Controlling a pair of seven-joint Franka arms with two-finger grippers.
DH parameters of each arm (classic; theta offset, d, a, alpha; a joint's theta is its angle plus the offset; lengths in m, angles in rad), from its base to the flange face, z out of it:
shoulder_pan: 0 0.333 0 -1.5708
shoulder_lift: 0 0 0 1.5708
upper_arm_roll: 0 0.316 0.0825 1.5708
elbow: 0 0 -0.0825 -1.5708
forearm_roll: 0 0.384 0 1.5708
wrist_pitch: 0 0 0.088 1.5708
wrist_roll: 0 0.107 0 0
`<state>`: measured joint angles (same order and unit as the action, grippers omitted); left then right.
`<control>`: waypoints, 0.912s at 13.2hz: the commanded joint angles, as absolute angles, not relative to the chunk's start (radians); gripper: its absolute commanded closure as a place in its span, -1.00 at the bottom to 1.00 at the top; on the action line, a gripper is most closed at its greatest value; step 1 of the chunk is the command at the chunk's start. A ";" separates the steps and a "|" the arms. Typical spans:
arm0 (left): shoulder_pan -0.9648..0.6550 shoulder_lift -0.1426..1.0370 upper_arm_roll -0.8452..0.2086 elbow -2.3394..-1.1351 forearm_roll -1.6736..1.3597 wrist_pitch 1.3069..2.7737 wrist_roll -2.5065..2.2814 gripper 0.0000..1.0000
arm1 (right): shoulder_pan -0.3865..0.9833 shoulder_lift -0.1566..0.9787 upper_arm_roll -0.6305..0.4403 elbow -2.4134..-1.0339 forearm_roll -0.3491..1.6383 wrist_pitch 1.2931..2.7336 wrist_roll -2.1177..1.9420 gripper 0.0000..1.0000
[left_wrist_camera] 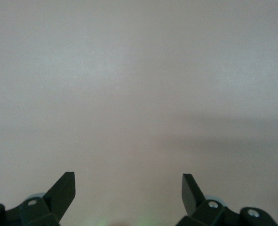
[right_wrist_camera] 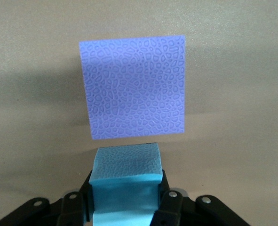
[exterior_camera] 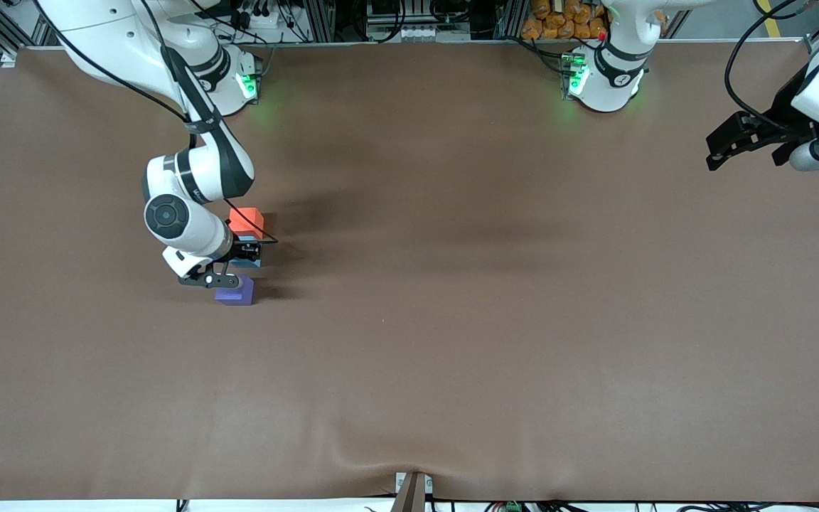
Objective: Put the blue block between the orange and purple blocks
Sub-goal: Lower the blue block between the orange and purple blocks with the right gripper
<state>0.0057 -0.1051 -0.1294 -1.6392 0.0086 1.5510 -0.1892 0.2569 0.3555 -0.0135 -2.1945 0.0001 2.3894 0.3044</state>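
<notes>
hidden: blue block (exterior_camera: 249, 263) mostly under right end effector (exterior_camera: 242, 264) | cut off: left arm at frame edge

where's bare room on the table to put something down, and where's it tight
Crowded: the right gripper, jaws shut on the blue block, fills the gap between the orange block and the purple block. Free: the brown table from those blocks toward the left arm's end, where the left gripper waits with open jaws, and the whole strip nearer the front camera.

We see two glossy white arms with black joint bands, green-lit bases, looping black cables, black two-finger grippers, silver finger screws.
</notes>
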 commanded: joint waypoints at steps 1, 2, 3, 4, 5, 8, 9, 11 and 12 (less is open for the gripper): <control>0.015 -0.123 -0.135 -1.643 0.014 1.537 -0.175 -1.00 | 0.242 0.350 -0.003 -2.201 -0.015 2.405 0.318 1.00; 0.017 -0.123 -0.133 -1.643 0.014 1.537 -0.175 -1.00 | 0.241 0.354 -0.003 -2.200 -0.015 2.407 0.318 1.00; 0.017 -0.123 -0.133 -1.643 0.014 1.537 -0.175 -1.00 | 0.242 0.359 -0.003 -2.200 -0.014 2.413 0.319 1.00; 0.017 -0.123 -0.133 -1.643 0.015 1.537 -0.175 -1.00 | 0.242 0.359 -0.003 -2.200 -0.015 2.414 0.318 1.00; 0.017 -0.123 -0.133 -1.644 0.015 1.536 -0.175 -1.00 | 0.241 0.359 -0.003 -2.200 -0.014 2.414 0.318 1.00; 0.018 -0.124 -0.124 -1.643 0.015 1.525 -0.173 -1.00 | 0.230 0.359 -0.003 -2.198 -0.015 2.414 0.316 1.00; 0.018 -0.124 -0.123 -1.643 0.017 1.525 -0.175 -1.00 | 0.230 0.362 -0.003 -2.198 -0.015 2.414 0.316 1.00; 0.020 -0.124 -0.123 -1.644 0.023 1.525 -0.173 -1.00 | 0.224 0.365 -0.003 -2.198 -0.015 2.418 0.313 1.00; 0.018 -0.124 -0.123 -1.646 0.047 1.525 -0.172 -1.00 | 0.225 0.368 -0.003 -2.198 -0.015 2.419 0.313 1.00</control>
<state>0.0106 -0.1051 -0.1193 -1.6392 0.0163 1.5377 -0.1892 0.2471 0.3579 -0.0153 -2.1944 0.0001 2.3999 0.3045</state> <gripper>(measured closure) 0.000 0.471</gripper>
